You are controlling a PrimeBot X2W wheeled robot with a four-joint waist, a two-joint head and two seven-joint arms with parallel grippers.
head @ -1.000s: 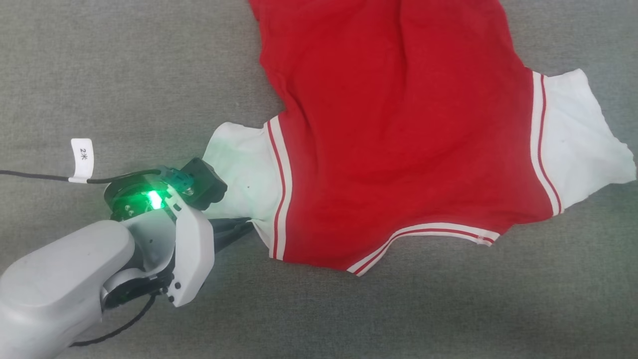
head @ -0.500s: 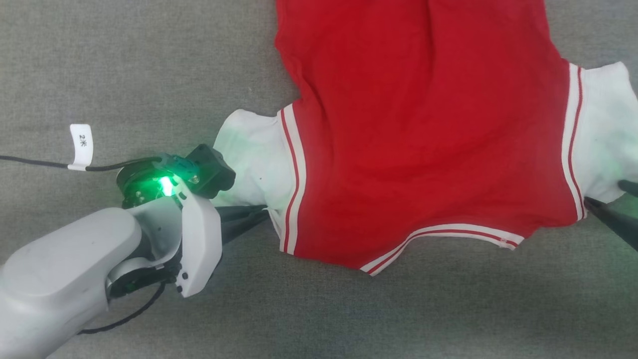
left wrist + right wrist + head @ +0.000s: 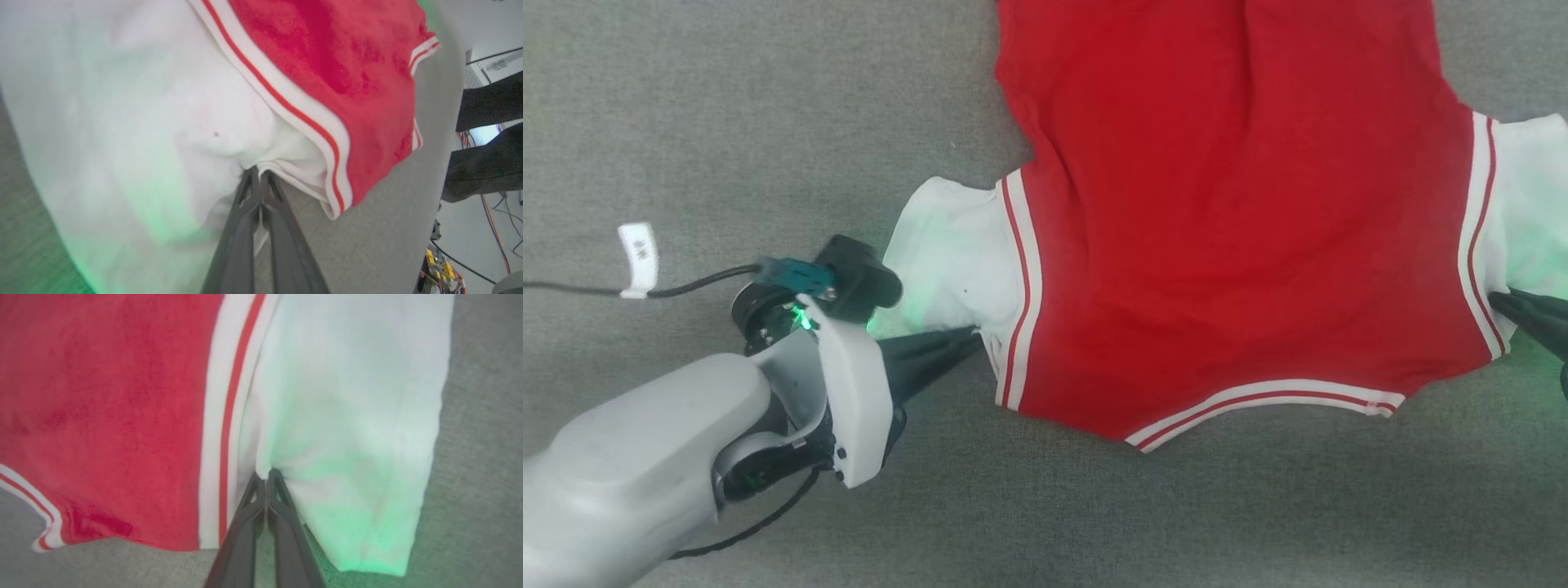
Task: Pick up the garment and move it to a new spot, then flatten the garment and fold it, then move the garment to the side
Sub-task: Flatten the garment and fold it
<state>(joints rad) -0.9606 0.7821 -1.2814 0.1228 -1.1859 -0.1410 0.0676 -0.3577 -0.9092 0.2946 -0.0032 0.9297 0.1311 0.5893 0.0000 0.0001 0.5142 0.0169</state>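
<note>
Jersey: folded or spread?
Spread: the garment lies open on the grey cloth surface, wrinkled, white sleeves out to either side.

Surface: grey woven-looking cloth (image 3: 727, 122), flat, reaching every edge of the head view.
Light: soft and even; a green glow (image 3: 36, 253) tints the surface at the lower left of the left wrist view.
Floor: pale and smooth (image 3: 486, 237), past the surface's edge in the left wrist view.
Cables: black and red (image 3: 499, 245), trailing across the floor.
Clutter: small yellow parts (image 3: 443, 267); two dark shapes (image 3: 486, 106), too cut off to identify.
</note>
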